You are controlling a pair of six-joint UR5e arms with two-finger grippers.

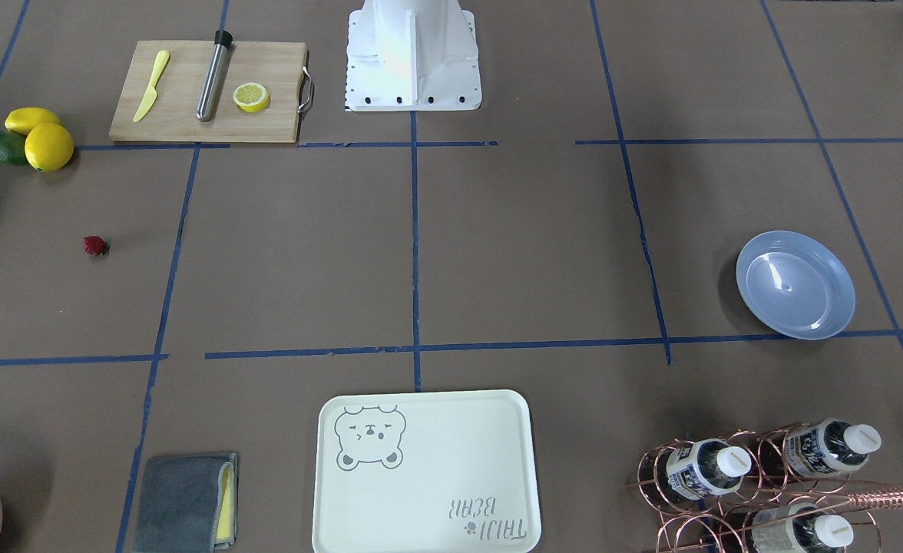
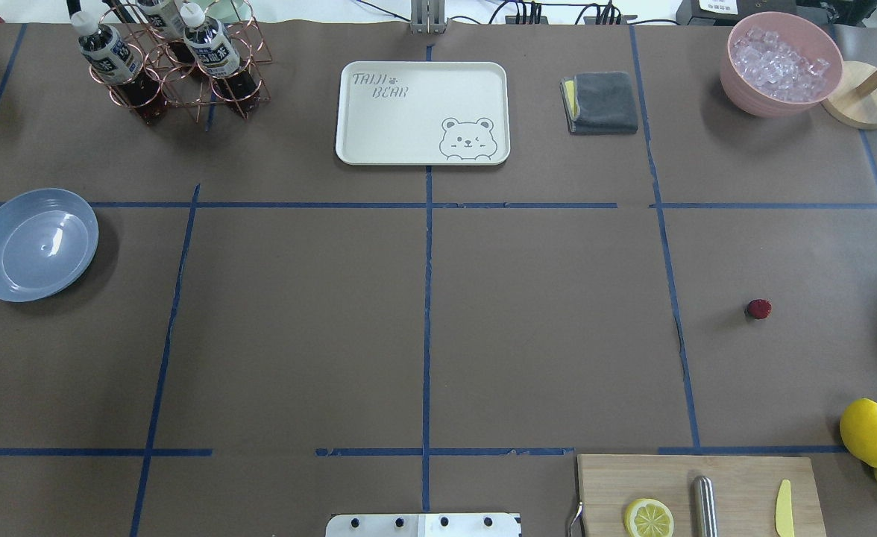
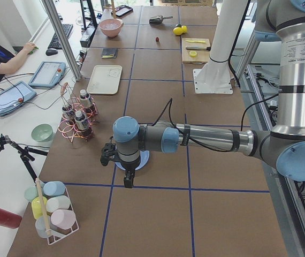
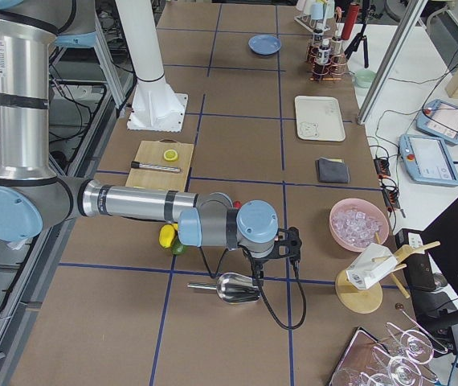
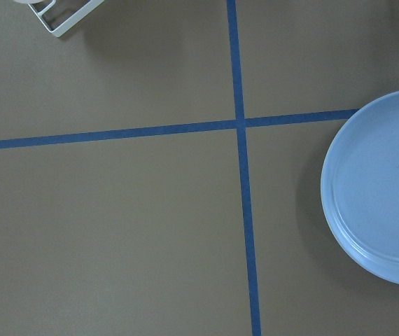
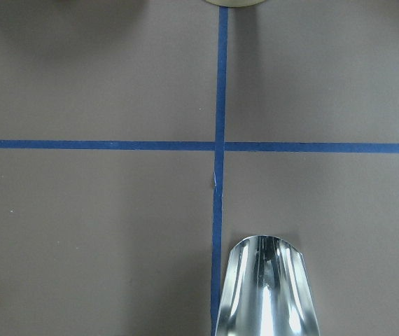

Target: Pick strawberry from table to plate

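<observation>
Right gripper [image 4: 255,272]: hangs nose-down over the table [image 2: 543,335], seen only from the side camera. Can't tell whether its fingers are apart or together. Its wrist view shows no fingers. Left gripper [image 3: 128,182]: same story, finger state unreadable. It hangs beside the plate [image 5: 381,189].

Strawberry [image 2: 758,309]: lies alone on bare paper on the robot's right side, well apart from the lemons [image 2: 869,431]. It only just clips the lower left corner of the right wrist view. Plate sits at the far left edge, empty, with the whole table between the two.

Risks, as I judge them:
- Berry is tiny, rounded and probably slick. An off-centre pinch could squirt it sideways, and it would roll on the smooth paper.
- Metal scoop [image 6: 266,287] lies right under the right gripper. A low sweep toward the berry could knock it.
- The long carry across may be beyond one arm's reach. A loose grip could drop the berry midway.
- Plate is glossy and shallow, with concentric ridges and a low raised rim. A release from height could let the berry bounce or roll out.

Textures: matte brown paper, blue tape grid, mirror-bright scoop.
</observation>
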